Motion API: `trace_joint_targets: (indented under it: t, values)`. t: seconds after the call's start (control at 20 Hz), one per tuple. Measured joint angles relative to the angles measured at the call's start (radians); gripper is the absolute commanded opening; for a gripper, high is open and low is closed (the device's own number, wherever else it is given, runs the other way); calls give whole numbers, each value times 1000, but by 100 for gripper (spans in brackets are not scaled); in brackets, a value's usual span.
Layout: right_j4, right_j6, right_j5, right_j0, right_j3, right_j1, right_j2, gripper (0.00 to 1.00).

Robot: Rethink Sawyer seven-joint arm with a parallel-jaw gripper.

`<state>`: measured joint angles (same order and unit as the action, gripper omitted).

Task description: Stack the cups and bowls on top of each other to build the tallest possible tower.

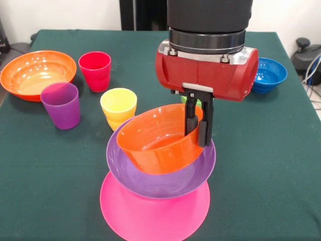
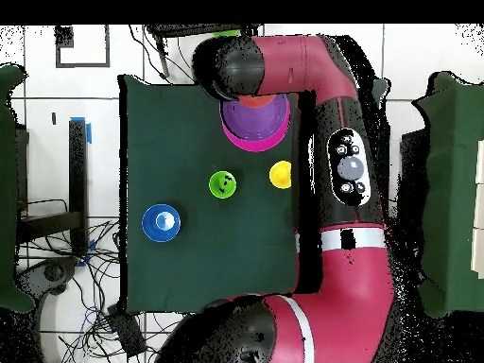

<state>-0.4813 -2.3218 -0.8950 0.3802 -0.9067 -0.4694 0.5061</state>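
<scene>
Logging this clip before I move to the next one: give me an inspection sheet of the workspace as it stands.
Surface: green cloth table.
Job's things: pink plate as base; purple bowl on it; small orange bowl held tilted above that. Large orange bowl, red cup, purple cup, yellow cup, blue bowl and green cup apart on the cloth.
Clutter: nothing seen.
Grippers: tool pinches the small orange bowl's rim.
Cables: wires on the floor.
Surroundings: tiled floor.
</scene>
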Motion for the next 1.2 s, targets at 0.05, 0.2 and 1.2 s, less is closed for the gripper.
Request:
trace_joint_targets:
  t: [0.05, 0.2, 1.2]
  values:
    - [0, 0, 0, 0, 0, 0, 0, 0]
    - [0, 0, 0, 0, 0, -1, 0, 0]
    - [1, 0, 0, -16, -18, -4, -48, 0]
